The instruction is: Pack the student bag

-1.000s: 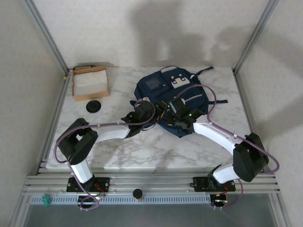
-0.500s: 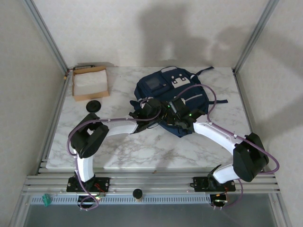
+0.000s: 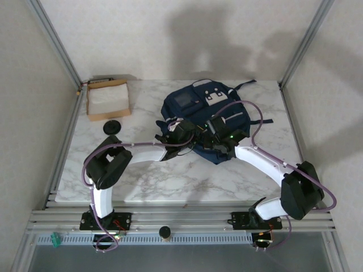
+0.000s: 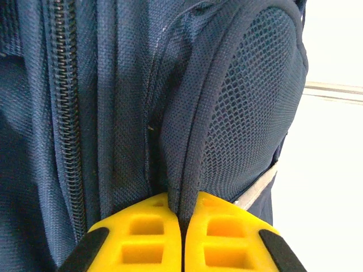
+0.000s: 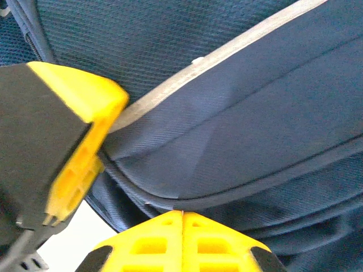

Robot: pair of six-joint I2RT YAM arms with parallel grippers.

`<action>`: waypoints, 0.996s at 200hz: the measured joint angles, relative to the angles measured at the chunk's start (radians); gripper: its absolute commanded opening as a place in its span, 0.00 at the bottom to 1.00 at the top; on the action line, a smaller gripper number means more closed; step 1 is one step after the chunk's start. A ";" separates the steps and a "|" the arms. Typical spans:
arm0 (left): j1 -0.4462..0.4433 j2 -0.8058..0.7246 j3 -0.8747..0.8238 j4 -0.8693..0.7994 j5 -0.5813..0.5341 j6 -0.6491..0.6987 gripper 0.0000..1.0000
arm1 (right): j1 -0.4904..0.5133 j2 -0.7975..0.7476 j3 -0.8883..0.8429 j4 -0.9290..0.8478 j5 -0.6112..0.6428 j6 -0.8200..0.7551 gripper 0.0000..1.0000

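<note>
Early days I reckon: the big navy blue fabric backpack [image 3: 177, 107] lies flat, far-middle on the white marble table [image 3: 170, 178], left gripper [image 4: 182, 205] pinching its piped edge, right gripper [image 5: 181, 216] closed against its seam, nothing visibly packed yet.

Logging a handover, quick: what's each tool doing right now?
Left tool: closed, pinching a fabric fold of the student bag.
Right tool: closed on the student bag's piped edge.
</note>
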 measured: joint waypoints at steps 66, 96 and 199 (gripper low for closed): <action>0.105 -0.118 -0.090 -0.068 0.064 0.138 0.00 | -0.074 -0.079 -0.008 -0.054 0.011 -0.096 0.00; 0.178 -0.159 -0.126 -0.096 0.096 0.215 0.00 | -0.094 -0.075 -0.008 -0.082 0.021 -0.137 0.00; 0.221 -0.182 -0.133 -0.119 0.141 0.274 0.00 | 0.013 0.130 0.090 0.059 -0.209 -0.267 0.44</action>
